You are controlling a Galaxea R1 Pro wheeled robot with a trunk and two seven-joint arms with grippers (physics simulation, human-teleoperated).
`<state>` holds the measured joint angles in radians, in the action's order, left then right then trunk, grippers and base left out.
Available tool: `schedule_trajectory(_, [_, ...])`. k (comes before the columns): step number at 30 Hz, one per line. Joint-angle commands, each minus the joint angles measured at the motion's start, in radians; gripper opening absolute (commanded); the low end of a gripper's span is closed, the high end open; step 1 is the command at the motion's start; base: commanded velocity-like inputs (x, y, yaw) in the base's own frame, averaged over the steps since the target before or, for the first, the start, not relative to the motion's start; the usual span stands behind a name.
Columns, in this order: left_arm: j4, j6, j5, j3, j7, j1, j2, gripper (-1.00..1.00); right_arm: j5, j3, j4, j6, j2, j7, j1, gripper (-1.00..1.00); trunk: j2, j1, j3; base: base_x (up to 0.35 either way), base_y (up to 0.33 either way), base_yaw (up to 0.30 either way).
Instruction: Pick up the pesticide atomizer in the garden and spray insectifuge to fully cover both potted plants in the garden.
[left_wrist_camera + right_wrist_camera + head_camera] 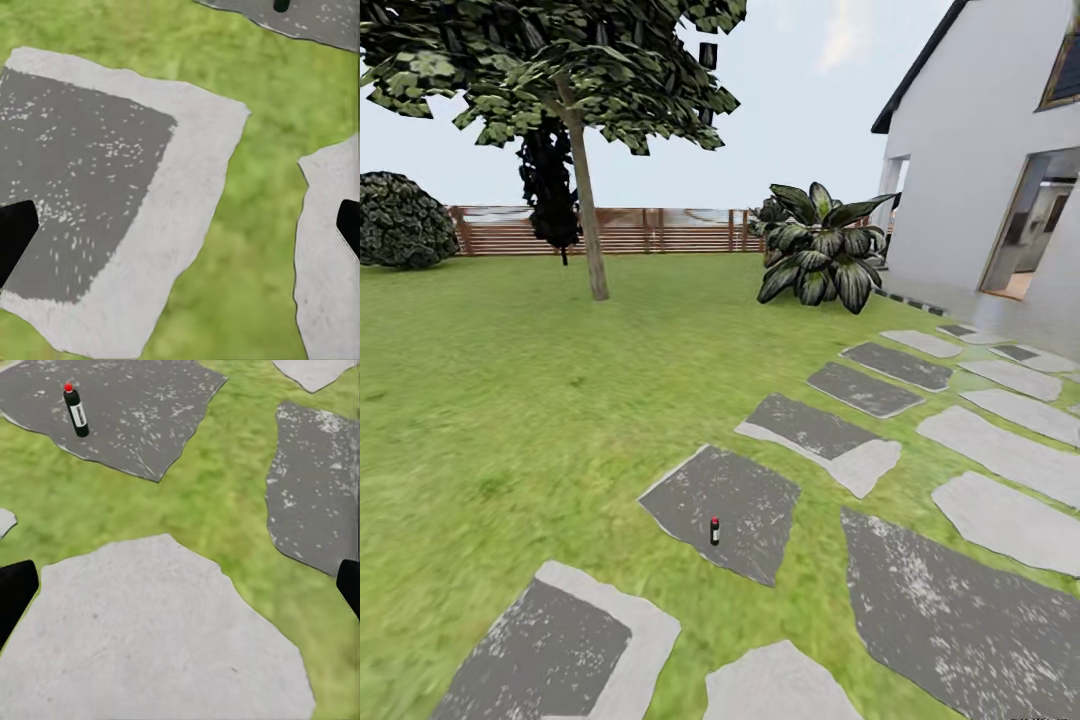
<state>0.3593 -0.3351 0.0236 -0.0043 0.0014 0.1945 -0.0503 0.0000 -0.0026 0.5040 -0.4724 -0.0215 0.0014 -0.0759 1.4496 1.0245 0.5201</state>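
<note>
While the slim dark bottle with a red cap and white label point(714, 530) is standing upright on a dark grey stepping stone point(730, 500) in the lower middle of the head view, open green lawn point(510, 400) is being shown all around that slab. The bottle is being seen near the slab's lower edge, well clear of the neighbouring stones. In the right wrist view the same bottle point(76, 410) is appearing at the upper left, on its slab, with a pale grey stone point(150, 637) lying below. The right gripper's point(180, 589) dark fingertips point(13, 592) are being seen at both side edges, spread wide and empty. The left gripper point(180, 229) is likewise being held spread, empty, above a pale-edged grey slab point(105, 187). A brown slatted fence point(630, 230) is bounding the lawn at the far edge.
</note>
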Motion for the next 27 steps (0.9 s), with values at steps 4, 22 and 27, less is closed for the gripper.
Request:
schedule_trajectory(4, [0.0,-0.003,0.002,0.0,-0.001,0.0,0.0,1.0,0.0,0.0,-0.001,-0.003,0.0,0.0,-0.001,1.0,0.0,0.001,0.001,0.298,0.18,-0.296])
schedule_trajectory(22, [0.0,-0.003,0.002,0.0,0.0,0.0,0.0,1.0,0.0,-0.001,0.0,-0.003,0.0,0.0,-0.001,1.0,0.0,0.001,0.001,0.22,0.264,-0.241])
schedule_trajectory(27, [0.0,-0.002,0.002,0.0,0.0,0.0,0.0,1.0,0.0,-0.001,0.0,-0.004,0.0,0.0,-0.001,1.0,0.0,0.001,0.001,0.23,0.277,-0.005])
